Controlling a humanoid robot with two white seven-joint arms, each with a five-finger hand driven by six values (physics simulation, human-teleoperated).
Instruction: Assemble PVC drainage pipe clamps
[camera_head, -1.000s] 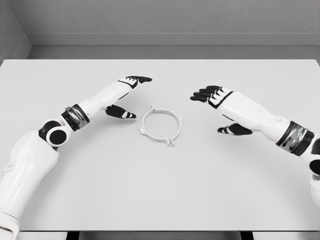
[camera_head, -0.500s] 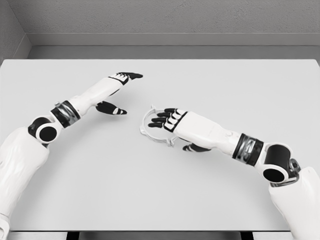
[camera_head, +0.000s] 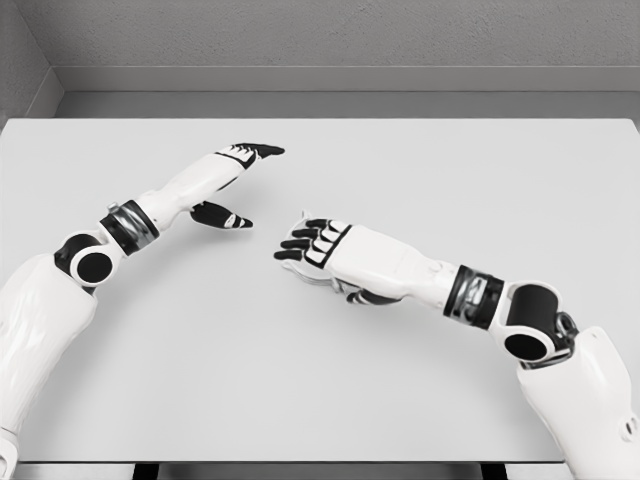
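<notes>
Your right hand lay low over the table, palm down, its arm reaching in from the lower right and crossing toward the middle. Its black fingers were stretched forward and only slightly bent, spread flat, not wrapped round anything. I could not tell whether they touched what lay beneath them.

The clamp ring sat directly under that hand, almost wholly covered. Only a sliver of its pale rim peeked out beneath the knuckles and beside the thumb, plus a small nub just beyond the fingertips (probably one of its ears, though it was too small to be sure). So the ring lay below the palm and not ahead of it, flat on the table. Being round, it gave no long axis to line up with. A grasp from there would, in my judgement, call for curling the fingers down around the rim, with no further reach.

Farther off, your left hand hovered to the upper left of the right one, well apart from the ring. Its fingers were extended and its thumb hung loose below, holding nothing. The right hand was plainly the nearer of the two, and the natural one to take the ring.
</notes>
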